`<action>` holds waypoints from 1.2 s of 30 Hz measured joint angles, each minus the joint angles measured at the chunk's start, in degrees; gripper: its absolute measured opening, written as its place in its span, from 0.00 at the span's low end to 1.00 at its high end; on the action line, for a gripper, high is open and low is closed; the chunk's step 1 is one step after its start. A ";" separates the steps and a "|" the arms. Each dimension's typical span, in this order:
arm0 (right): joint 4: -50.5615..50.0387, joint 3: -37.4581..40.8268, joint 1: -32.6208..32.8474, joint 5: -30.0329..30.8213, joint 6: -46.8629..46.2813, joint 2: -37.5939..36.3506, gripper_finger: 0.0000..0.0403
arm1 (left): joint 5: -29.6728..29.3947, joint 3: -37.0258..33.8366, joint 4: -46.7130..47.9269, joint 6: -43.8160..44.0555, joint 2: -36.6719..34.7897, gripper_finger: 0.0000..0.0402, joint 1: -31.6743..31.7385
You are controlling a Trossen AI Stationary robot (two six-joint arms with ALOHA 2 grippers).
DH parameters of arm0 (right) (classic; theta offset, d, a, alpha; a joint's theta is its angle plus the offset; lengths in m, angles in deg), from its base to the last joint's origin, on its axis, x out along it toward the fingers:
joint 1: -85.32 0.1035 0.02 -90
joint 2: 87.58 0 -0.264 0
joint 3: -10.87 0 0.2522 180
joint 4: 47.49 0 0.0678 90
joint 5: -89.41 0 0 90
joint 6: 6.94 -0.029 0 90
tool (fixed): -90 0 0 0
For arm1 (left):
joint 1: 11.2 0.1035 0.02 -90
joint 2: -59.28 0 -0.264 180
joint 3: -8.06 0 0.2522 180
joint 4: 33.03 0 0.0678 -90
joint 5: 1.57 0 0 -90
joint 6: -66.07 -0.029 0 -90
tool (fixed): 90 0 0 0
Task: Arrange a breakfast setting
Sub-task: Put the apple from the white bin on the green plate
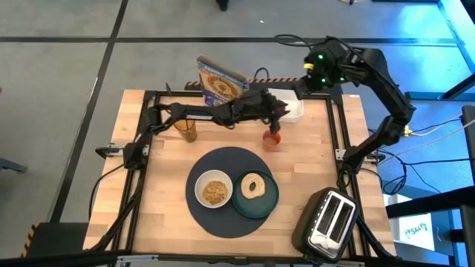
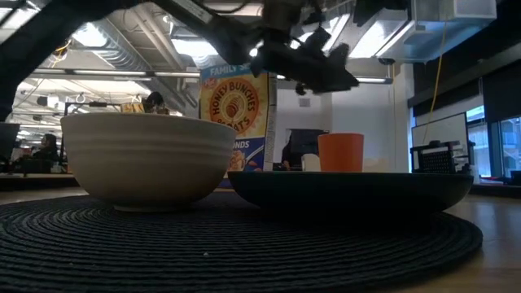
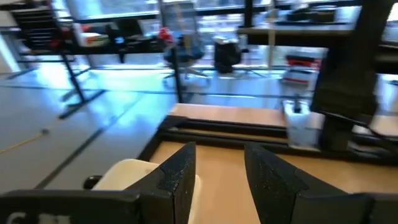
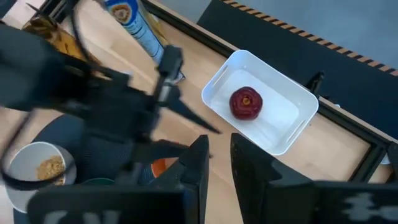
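A round dark grey mat (image 1: 223, 215) lies at the table's near middle. On it stand a white bowl (image 1: 214, 191) of brown cereal (image 1: 215, 192) and a dark green plate (image 1: 269, 202) with a bagel (image 1: 253, 185). A small orange cup (image 1: 272, 139) stands on the wood beyond the mat. A red apple (image 4: 246, 102) lies in the white tub (image 4: 283, 121) at the far edge. My left gripper (image 1: 283, 111) is open and empty, raised between the cup and the tub. My right gripper (image 4: 219, 163) is nearly closed, high above the tub.
A cereal box (image 1: 219, 83) stands at the far edge, with a glass of brown contents (image 1: 189, 132) nearer the left. A black-and-silver toaster (image 1: 330, 219) sits at the near right corner. A black frame (image 1: 148, 96) runs around the table.
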 joint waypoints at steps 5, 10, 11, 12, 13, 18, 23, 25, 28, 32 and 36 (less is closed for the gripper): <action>0.02 0.00 0.00 0.00 0.51 -0.18 0.14 | -7.17 6.76 1.33 1.63 6.08 0.32 0.13; 0.01 0.02 0.00 0.00 1.87 -0.18 0.14 | -12.28 12.22 6.33 3.12 10.59 0.30 1.47; 0.00 0.02 0.00 0.00 1.95 -0.18 0.14 | -12.38 13.20 7.34 3.32 11.51 0.29 1.88; 0.02 0.02 0.00 0.00 1.97 -0.16 0.14 | -12.26 14.06 7.96 4.27 12.30 0.29 2.31; 0.02 0.02 0.00 0.00 1.97 -0.16 0.14 | -11.49 14.58 8.80 5.30 12.98 0.28 2.79; 0.02 0.04 0.00 0.09 1.97 -0.59 0.14 | -8.36 15.29 10.54 7.97 15.41 0.26 4.80; 0.02 0.04 0.00 2.23 2.41 -2.46 0.14 | -8.29 14.85 11.40 7.57 15.40 0.26 5.31; 0.02 0.04 0.00 4.07 3.43 -3.24 0.14 | -7.32 14.74 11.80 6.03 15.40 0.26 5.31; 0.02 0.04 -0.02 7.01 5.25 -4.29 0.14 | -5.83 14.74 12.47 3.85 15.40 0.26 5.26; 0.00 0.05 -0.04 10.17 7.02 -5.33 0.14 | -7.22 14.68 14.69 2.74 15.38 0.26 5.18; 0.26 0.07 -0.04 9.87 8.40 -5.58 0.14 | -9.73 14.68 15.67 3.94 15.38 0.26 5.31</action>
